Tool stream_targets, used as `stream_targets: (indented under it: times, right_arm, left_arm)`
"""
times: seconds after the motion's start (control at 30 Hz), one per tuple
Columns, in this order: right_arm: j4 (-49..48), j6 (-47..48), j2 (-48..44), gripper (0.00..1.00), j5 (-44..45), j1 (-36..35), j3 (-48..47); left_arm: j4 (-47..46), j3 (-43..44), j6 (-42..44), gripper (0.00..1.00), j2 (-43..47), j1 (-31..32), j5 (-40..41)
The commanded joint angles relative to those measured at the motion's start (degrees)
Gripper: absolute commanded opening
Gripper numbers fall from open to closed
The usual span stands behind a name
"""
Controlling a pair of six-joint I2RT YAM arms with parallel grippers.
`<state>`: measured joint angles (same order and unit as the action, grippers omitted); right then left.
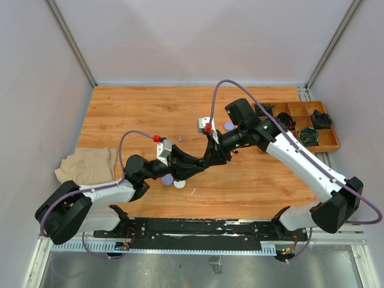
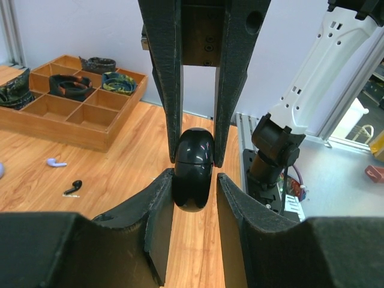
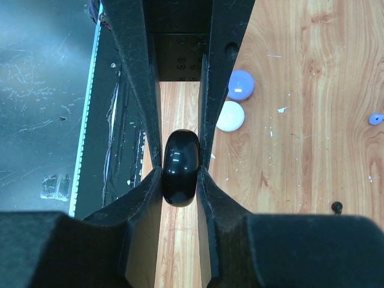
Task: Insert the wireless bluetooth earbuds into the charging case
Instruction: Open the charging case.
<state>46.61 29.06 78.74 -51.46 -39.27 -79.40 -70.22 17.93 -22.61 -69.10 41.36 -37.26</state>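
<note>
Charging case (image 2: 193, 170): black plastic, high gloss, smooth, bright highlights on its curve.
Left gripper (image 2: 195, 195) fingers (image 2: 157, 228): black, matt, finely grained; plastic by the look.
Table (image 1: 150, 108): light wood, clear grain, satin finish, white flecks and scuffs.
Compartment tray (image 2: 90, 129): plain wood, matt.
Cloth (image 1: 87, 165): beige fabric, soft, creased.
Lavender case (image 3: 240, 84), white case (image 3: 230, 116): smooth, soft sheen.
Right arm shell (image 2: 324, 66): white plastic, slightly glossy.

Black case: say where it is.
In both wrist views, the black case is held between left gripper and right gripper at mid-table, near the white case.
</note>
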Motion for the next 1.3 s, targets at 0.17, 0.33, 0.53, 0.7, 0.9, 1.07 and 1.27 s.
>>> stream_targets:
  times: [0.17,0.33,0.53,0.7,0.9,1.07,1.27]
  right_arm:
    - [0.7,0.9,-0.1,0.01,1.1,-0.8,-2.9]
    - [0.7,0.9,-0.7,0.01,1.5,-0.9,-2.9]
    - [-0.1,0.4,-1.3,0.11,1.5,-1.1,-2.8]
    - [-2.5,-1.1,-2.7,0.31,2.6,-1.4,-1.9]
    - [-9.9,-4.3,-7.0,0.58,6.2,-1.5,1.9]
    - [-18.2,-6.9,-11.0,0.73,8.5,-1.5,6.9]
    - [-29.0,-9.5,-14.3,0.83,11.9,-2.6,13.9]
  left_arm:
    - [-1.6,1.6,0.3,0.35,-0.3,-0.2,-0.8]
    - [-0.4,1.5,1.0,0.28,-0.3,-0.1,-0.7]
    - [0.2,1.0,2.0,0.15,0.0,-0.1,-0.7]
    - [-1.2,-0.2,2.9,0.00,0.7,-0.1,1.3]
    - [-4.4,-2.7,3.5,0.00,1.5,-0.2,5.6]
    - [-9.5,-5.3,3.9,0.00,2.0,-0.2,10.1]
    - [-15.5,-7.8,4.5,0.00,2.3,-0.2,14.4]
